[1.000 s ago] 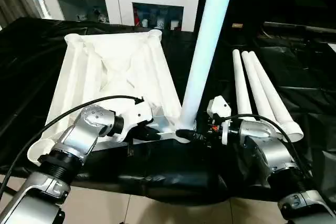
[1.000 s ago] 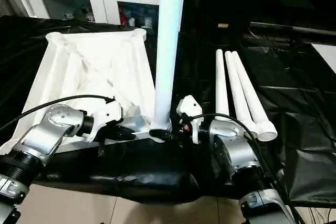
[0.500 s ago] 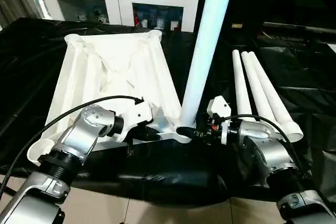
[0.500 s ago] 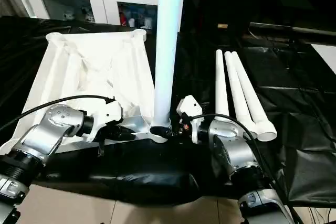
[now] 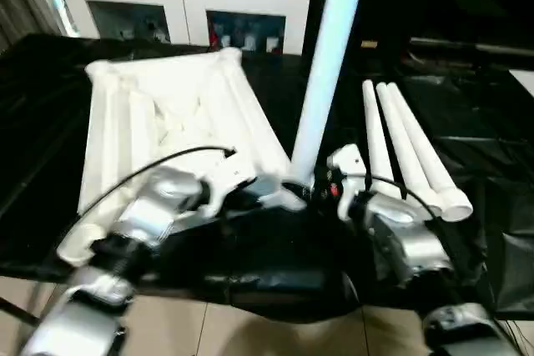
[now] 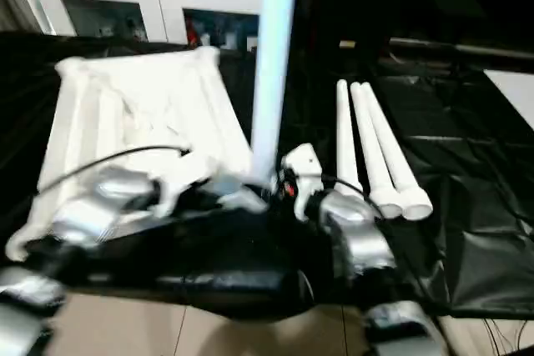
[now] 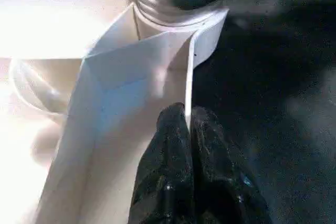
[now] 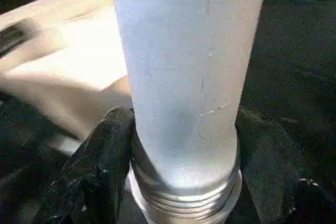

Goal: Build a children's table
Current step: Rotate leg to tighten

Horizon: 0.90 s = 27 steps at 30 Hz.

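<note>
A white plastic tabletop (image 5: 167, 114) is lying upside down, ribbed underside up, on a counter (image 5: 50, 72) draped in black sheeting, with one white leg (image 5: 329, 56) standing upright in the round socket at its near right corner. The robot's right end effector (image 8: 184, 182) is gripping that leg just above the threaded collar at its base, one black finger (image 8: 100, 166) pressing each side of the tube. The left end effector (image 7: 188, 124) is pinched nearly closed on the thin edge wall of the tabletop, close beside the same corner socket (image 7: 173, 9), its two black fingertips (image 7: 170, 129) meeting on either side of the white rim. Three more white legs (image 5: 409, 147) are lying side by side on the black sheeting to the right of the tabletop, touching one another, their wider ends pointing toward the robot and their narrow ends pointing away. Both silver forearms are reaching in from the near edge of the counter, the left one (image 5: 158, 214) trailing a black cable (image 5: 158, 164) that is arching over the tabletop. Beyond the counter, a white cabinet (image 5: 175, 6) with glass doors is standing against the far wall, small items showing behind the glass.
</note>
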Available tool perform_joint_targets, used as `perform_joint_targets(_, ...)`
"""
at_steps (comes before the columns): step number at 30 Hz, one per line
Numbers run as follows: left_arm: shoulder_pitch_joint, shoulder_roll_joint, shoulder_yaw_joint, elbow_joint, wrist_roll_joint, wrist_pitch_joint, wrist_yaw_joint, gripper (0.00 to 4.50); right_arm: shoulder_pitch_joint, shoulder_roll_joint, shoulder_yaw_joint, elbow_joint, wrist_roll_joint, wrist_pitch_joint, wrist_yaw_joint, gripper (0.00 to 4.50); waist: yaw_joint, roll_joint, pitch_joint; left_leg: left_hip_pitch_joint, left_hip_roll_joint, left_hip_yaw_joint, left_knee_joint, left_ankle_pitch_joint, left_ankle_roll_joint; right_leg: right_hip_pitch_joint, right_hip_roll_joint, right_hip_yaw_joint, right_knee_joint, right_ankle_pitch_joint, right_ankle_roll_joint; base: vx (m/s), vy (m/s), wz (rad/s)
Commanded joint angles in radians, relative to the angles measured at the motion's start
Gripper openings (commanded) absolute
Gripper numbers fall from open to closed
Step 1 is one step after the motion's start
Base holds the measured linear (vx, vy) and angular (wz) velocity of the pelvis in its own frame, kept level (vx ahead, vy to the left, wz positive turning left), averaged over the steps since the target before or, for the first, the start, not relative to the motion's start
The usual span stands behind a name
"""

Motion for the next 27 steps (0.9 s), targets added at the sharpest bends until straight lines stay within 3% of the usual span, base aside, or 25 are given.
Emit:
perform_joint_targets(1, -0.018, -0.045, 0.007, 0.049, 0.02, 0.052, 0.117, 0.0, -0.006, 0.04, 0.024, 0.053, -0.026, 0.046, -0.092, 2.59, 0.004, 0.008, -0.046, 0.004, 0.034, -0.011, -0.076, -0.148, 0.004, 0.045, -0.086, 0.056, -0.09, -0.161, -0.209, 0.0, 0.0, 0.0)
perform_joint_targets(5, -0.062, -0.117, 0.01, 0.1, 0.045, 0.077, 0.229, 0.0, -0.052, 0.077, 0.018, 0.123, -0.065, 0.069, -0.238, 2.59, 0.001, 0.007, -0.046, 0.002, 0.032, -0.011, -0.076, -0.151, -0.001, 0.041, -0.084, 0.057, -0.094, -0.175, -0.197, 0.0, 0.0, 0.0)
perform_joint_targets(8, -0.088, -0.159, 0.002, 0.138, 0.059, 0.07, 0.266, 0.0, -0.088, 0.107, -0.021, 0.175, -0.045, 0.086, -0.288, 2.59, 0.005, 0.01, -0.051, -0.001, 0.032, -0.012, -0.074, -0.123, 0.009, 0.044, -0.084, 0.057, -0.087, -0.095, -0.204, 0.0, 0.0, 0.0)
perform_joint_targets(11, -0.092, -0.163, -0.008, 0.148, 0.062, 0.066, 0.261, 0.0, -0.102, 0.119, -0.046, 0.195, -0.022, 0.091, -0.293, 2.59, 0.006, 0.009, -0.054, -0.002, 0.032, -0.012, -0.072, -0.103, 0.022, 0.047, -0.084, 0.056, -0.082, -0.032, -0.214, 0.0, 0.0, 0.0)
perform_joint_targets(12, -0.091, -0.161, -0.012, 0.149, 0.062, 0.062, 0.253, 0.0, -0.107, 0.121, -0.046, 0.203, -0.018, 0.087, -0.281, 2.59, 0.007, 0.015, -0.053, -0.002, 0.032, -0.012, -0.072, -0.094, 0.027, 0.047, -0.085, 0.055, -0.08, -0.008, -0.221, 0.0, 0.0, 0.0)
perform_joint_targets(17, -0.074, -0.13, -0.028, 0.139, 0.067, 0.051, 0.202, 0.0, -0.105, 0.126, -0.043, 0.187, -0.002, 0.074, -0.22, 2.59, 0.004, 0.014, -0.051, -0.001, 0.033, -0.012, -0.075, -0.131, 0.028, 0.047, -0.086, 0.055, -0.086, -0.05, -0.225, 0.0, 0.0, 0.0)
perform_joint_targets(18, -0.072, -0.127, -0.03, 0.138, 0.067, 0.052, 0.194, 0.0, -0.105, 0.124, -0.046, 0.186, 0.003, 0.075, -0.213, 3.15, 0.002, 0.011, -0.051, -0.001, 0.033, -0.012, -0.075, -0.132, 0.027, 0.047, -0.086, 0.056, -0.087, -0.054, -0.224, 0.0, 0.0, 0.0)
perform_joint_targets(20, -0.07, -0.122, -0.032, 0.138, 0.067, 0.047, 0.184, 0.0, -0.107, 0.121, -0.05, 0.186, 0.004, 0.075, -0.205, 3.15, 0.002, 0.012, -0.051, -0.002, 0.034, -0.012, -0.076, -0.123, 0.029, 0.047, -0.086, 0.056, -0.085, -0.044, -0.227, 0.0, 0.0, 0.0)
perform_joint_targets(27, -0.038, -0.059, -0.05, 0.092, 0.062, 0.023, 0.096, 0.0, -0.109, 0.06, -0.058, 0.16, 0.009, 0.089, -0.115, 3.92, -0.005, 0.014, -0.052, -0.004, 0.036, -0.012, -0.075, -0.111, 0.042, 0.049, -0.087, 0.056, -0.082, -0.013, -0.246, 0.0, 0.0, 0.0)
